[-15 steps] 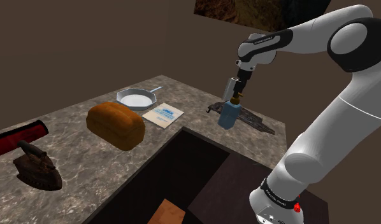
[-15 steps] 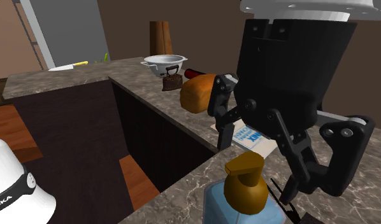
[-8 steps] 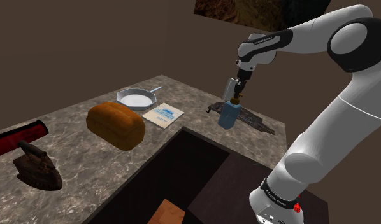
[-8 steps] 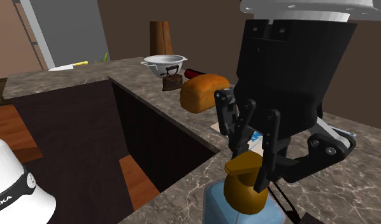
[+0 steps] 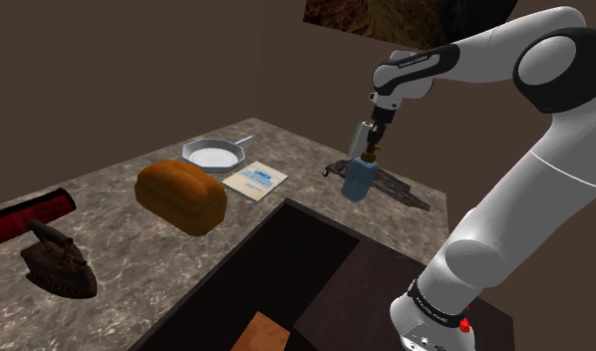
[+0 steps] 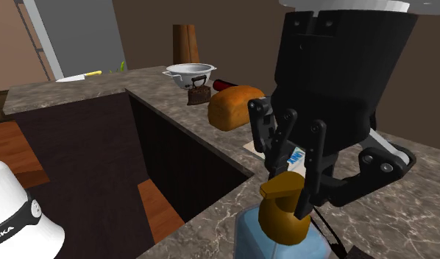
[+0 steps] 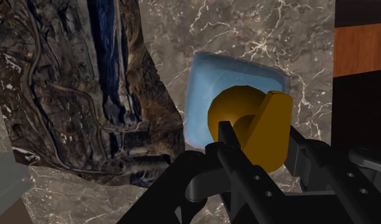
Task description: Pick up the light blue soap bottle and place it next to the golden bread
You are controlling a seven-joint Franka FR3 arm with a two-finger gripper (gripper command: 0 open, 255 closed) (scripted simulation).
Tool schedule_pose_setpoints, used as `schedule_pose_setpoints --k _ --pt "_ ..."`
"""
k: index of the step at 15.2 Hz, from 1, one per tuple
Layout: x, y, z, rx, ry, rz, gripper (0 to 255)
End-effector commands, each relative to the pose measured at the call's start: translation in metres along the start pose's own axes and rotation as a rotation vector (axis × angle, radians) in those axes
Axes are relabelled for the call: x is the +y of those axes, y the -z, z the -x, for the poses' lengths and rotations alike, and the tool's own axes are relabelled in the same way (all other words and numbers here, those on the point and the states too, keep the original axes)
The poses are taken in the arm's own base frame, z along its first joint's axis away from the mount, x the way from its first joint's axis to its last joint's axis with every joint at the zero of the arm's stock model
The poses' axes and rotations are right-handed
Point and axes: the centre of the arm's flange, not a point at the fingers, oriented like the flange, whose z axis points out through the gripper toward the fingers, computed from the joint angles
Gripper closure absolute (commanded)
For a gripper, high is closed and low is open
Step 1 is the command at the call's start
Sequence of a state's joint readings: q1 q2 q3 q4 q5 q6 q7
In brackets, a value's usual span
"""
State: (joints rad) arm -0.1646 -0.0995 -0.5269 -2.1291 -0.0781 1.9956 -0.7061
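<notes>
The soap bottle (image 5: 360,180) has a light blue body (image 7: 208,89) and a golden-brown pump head (image 6: 284,211). It stands upright on the marbled counter, at the edge of a dark mat. My gripper (image 5: 370,152) comes straight down on it and is shut on the pump head, with a black finger (image 7: 229,141) pressed on each side. My gripper (image 6: 289,193) covers the top of the pump. The golden bread loaf (image 5: 181,195) lies further along the counter towards the shoulder view's left, and the bread (image 6: 235,105) is well apart from the bottle.
A deep dark gap runs between bottle and stand. Near the loaf lie a white card (image 5: 254,180), a pale pan (image 5: 214,154), an old iron (image 5: 57,261) and a red-and-black roll (image 5: 27,217). The dark mat (image 5: 394,184) lies beside the bottle.
The fingers stood wide apart a second ago and have closed onto the pump head. The hand has risen very slightly; the bottle stays about where it was.
</notes>
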Motion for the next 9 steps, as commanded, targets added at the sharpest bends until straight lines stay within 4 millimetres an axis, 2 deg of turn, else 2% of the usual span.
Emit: schedule_pose_setpoints --k 1,9 --pt "-0.001 0.01 0.0 0.0 0.0 0.0 255" --pt "-0.001 0.052 0.002 0.0 0.0 0.0 255"
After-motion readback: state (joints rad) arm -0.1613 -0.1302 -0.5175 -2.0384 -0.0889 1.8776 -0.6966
